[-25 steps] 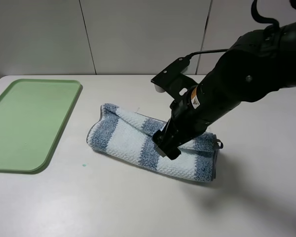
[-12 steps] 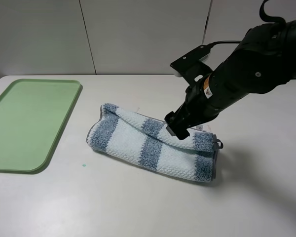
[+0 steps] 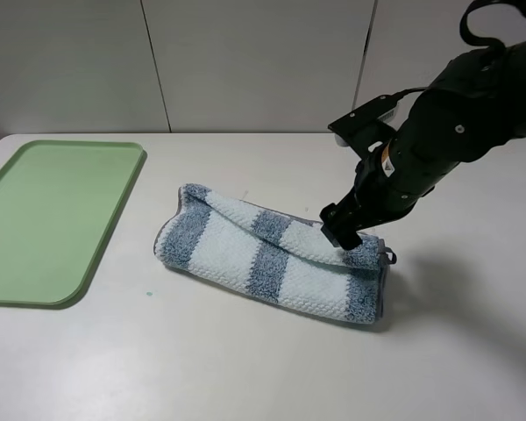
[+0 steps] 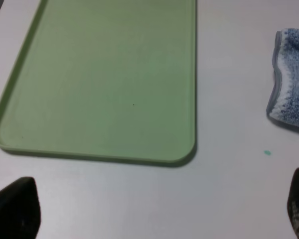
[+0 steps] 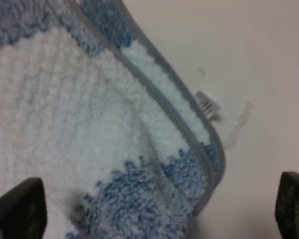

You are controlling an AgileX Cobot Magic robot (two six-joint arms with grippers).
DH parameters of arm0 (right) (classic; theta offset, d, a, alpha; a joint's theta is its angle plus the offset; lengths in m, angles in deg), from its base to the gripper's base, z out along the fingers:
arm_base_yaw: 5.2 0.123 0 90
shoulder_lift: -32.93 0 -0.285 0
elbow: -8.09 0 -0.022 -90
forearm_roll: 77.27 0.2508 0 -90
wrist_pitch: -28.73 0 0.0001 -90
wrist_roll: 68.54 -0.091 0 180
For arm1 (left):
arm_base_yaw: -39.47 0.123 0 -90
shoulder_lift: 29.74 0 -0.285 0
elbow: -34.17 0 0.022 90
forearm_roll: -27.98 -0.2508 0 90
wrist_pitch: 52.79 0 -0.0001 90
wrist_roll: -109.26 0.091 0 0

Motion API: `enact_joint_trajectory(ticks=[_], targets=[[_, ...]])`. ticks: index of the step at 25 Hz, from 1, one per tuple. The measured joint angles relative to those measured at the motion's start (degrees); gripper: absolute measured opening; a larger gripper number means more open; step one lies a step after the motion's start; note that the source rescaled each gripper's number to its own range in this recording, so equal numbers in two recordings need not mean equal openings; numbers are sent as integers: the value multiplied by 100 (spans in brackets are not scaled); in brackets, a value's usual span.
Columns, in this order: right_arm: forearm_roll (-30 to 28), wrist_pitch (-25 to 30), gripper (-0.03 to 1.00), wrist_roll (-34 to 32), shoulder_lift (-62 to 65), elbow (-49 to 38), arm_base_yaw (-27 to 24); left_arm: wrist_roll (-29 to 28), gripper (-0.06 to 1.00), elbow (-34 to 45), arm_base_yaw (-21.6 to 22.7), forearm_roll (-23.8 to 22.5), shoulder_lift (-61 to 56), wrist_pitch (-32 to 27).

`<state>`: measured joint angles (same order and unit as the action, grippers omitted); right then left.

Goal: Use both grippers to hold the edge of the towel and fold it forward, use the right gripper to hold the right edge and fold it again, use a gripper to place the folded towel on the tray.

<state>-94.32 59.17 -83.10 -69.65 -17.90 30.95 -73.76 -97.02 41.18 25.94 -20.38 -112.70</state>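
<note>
The blue-and-white striped towel lies folded into a long band on the white table. My right gripper hovers just over its right end, open and empty. In the right wrist view the gripper shows only as two black fingertips, set wide apart above the cloth. The grey hem and the small white tag lie below it. The light-green tray sits at the left, empty. My left gripper is open above the table by the tray's near rim; the towel's left end is beside it.
A tiny green speck lies on the table between the tray and the towel. A white panelled wall stands behind the table. The left arm does not show in the exterior high view.
My right gripper has moved from the middle of the folded towel back and to the right, to above its right end. The towel and the tray have not moved.
</note>
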Motion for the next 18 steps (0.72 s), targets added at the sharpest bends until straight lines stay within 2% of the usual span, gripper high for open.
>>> enact_joint_trajectory(ticks=[10, 18], targets=[[101, -57, 100, 770, -573, -44, 0, 0, 100, 0, 0, 0, 0, 0], [-73, -441, 100, 658, -765, -44, -166, 0, 100, 0, 0, 0, 0, 0]])
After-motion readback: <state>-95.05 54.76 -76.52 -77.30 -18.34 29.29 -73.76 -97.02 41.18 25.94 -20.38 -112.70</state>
